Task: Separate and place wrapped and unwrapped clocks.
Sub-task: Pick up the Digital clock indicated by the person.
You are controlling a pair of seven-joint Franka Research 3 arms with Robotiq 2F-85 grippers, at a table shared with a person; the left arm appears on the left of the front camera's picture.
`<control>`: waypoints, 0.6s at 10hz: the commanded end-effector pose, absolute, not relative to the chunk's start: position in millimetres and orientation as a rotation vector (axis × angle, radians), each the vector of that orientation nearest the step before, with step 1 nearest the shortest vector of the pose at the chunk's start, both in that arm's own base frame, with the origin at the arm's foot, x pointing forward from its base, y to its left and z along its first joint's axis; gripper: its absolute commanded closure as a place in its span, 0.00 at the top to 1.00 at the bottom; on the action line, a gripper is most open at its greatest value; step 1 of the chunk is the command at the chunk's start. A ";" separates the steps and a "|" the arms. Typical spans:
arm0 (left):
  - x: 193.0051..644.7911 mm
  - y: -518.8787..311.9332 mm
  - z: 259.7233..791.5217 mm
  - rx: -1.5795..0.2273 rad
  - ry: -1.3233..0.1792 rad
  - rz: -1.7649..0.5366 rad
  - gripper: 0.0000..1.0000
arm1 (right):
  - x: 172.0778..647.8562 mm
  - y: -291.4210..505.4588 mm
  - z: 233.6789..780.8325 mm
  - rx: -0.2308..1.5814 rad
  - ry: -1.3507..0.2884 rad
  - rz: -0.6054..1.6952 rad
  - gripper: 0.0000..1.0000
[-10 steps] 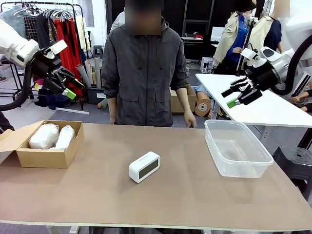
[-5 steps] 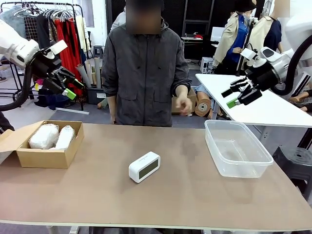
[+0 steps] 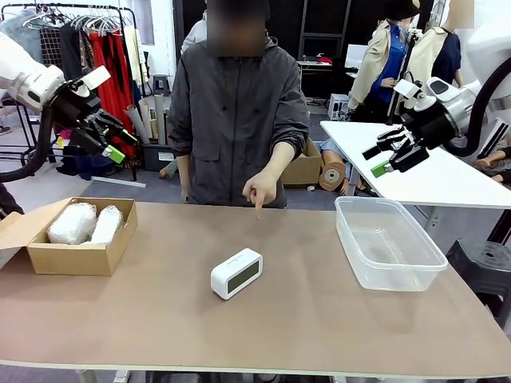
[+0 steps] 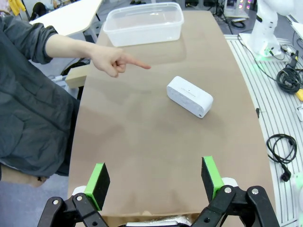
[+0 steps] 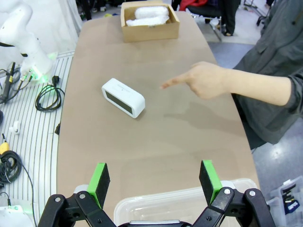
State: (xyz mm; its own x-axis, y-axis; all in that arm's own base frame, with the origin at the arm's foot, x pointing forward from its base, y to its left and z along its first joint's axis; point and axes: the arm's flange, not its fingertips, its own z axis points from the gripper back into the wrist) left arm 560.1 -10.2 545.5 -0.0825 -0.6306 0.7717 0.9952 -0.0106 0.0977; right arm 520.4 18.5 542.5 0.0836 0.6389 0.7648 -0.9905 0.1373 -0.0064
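Observation:
The bare white clock (image 3: 236, 273) with a dark screen lies at the middle of the brown table; it also shows as the clock (image 4: 190, 96) and the clock (image 5: 123, 97) in the wrist views. Two wrapped clocks (image 3: 84, 223) in crinkly white plastic lie in the cardboard box (image 3: 76, 257) at the left, also seen as wrapped clocks (image 5: 148, 15). My left gripper (image 3: 113, 140) hangs open high above the box. My right gripper (image 3: 386, 155) hangs open above the clear tub (image 3: 389, 243). The person's hand (image 3: 259, 191) points down at the table behind the bare clock.
The clear tub (image 4: 143, 22) holds nothing. The person stands at the far edge, the pointing hand (image 4: 112, 60) reaching over the table. A white table (image 3: 415, 171) stands behind at the right. Cables (image 5: 46, 97) lie on the ribbed metal platform beside the table.
The person's hand has risen from the far table edge, then come down and forward to point at the table behind the bare clock. Both arms have stayed still.

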 end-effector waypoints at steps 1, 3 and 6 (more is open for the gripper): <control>559.7 -10.2 547.9 -0.633 -0.778 -1.504 1.00 | 519.5 18.7 543.3 0.613 -0.720 1.338 1.00; 559.7 -10.2 547.9 -0.633 -0.778 -1.504 1.00 | 519.5 18.7 543.3 0.613 -0.720 1.338 1.00; 559.7 -10.2 547.9 -0.633 -0.778 -1.504 1.00 | 520.4 18.5 542.5 0.616 -0.717 1.338 1.00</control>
